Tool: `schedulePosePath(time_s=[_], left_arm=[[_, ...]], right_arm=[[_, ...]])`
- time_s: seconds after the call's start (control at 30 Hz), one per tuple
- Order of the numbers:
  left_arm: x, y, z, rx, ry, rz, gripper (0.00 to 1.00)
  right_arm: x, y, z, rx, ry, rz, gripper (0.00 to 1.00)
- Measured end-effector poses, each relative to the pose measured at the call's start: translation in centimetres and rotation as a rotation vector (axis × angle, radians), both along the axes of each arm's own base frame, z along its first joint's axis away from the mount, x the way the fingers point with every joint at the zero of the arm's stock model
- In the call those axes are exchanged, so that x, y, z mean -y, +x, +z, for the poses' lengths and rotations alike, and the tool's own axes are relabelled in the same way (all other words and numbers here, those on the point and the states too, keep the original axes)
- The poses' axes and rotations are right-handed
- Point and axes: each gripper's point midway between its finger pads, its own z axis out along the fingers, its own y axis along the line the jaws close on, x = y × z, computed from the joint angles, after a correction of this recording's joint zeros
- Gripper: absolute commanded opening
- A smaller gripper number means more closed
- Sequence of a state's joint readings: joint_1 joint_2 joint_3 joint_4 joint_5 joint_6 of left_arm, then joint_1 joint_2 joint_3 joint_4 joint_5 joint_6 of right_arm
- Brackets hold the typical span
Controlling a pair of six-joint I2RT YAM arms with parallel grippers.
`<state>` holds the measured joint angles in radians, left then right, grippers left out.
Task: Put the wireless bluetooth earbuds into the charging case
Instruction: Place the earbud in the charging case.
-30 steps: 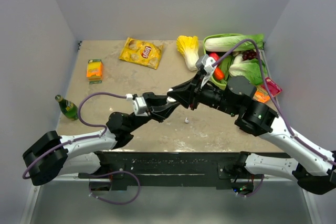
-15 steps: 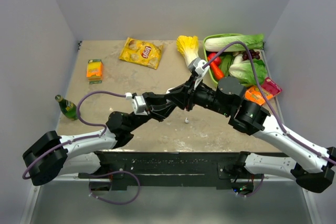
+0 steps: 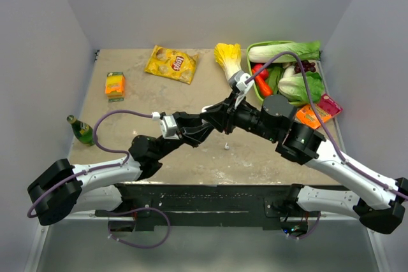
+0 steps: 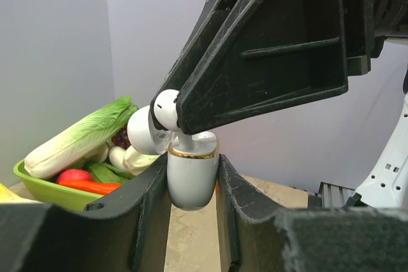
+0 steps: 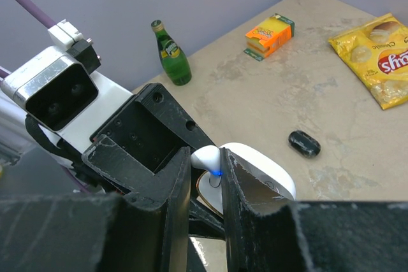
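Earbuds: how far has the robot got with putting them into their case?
Done: the left hand holds the white case, lid open. In hand: the right hand grips a white earbud, stem at the case's mouth, not fully seated. Left: a small white piece, perhaps another bud, lies on the table; no black buds are visible.

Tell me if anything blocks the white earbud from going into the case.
Nothing visible does. The earbud, pinched in the right gripper, sits directly over the open case held by the left gripper, with its stem at the gold-rimmed mouth. The lid is flipped back, clear of the path.
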<state>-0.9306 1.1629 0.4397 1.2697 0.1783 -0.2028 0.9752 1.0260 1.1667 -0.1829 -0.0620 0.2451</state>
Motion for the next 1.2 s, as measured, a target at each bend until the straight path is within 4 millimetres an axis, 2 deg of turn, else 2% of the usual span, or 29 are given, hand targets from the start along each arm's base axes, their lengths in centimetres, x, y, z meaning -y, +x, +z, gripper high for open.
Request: schedulePosePath(time_s=[0.23, 0.27, 0.37, 0.47, 1.2], left_arm=[[0.00, 0.08, -0.09, -0.004, 0.002, 0.003, 0.00], [-0.01, 0.08, -0.06, -0.003, 0.001, 0.003, 0.00], [0.00, 0.08, -0.08, -0.004, 0.002, 0.003, 0.00], [0.00, 0.09, -0.08, -0.004, 0.001, 0.004, 0.00], [-0.14, 0.29, 0.03, -0.006, -0.005, 0.016, 0.00]], right_arm=[[-0.08, -0.02, -0.29, -0.001, -0.002, 0.002, 0.02], [-0.08, -0.03, -0.28, -0.001, -0.002, 0.002, 0.09], [-0.10, -0.06, -0.28, -0.001, -0.002, 0.001, 0.23], [-0.08, 0.00, -0.28, -0.001, -0.002, -0.005, 0.29], [0.01, -0.08, -0.47, -0.027, 0.002, -0.017, 0.49]])
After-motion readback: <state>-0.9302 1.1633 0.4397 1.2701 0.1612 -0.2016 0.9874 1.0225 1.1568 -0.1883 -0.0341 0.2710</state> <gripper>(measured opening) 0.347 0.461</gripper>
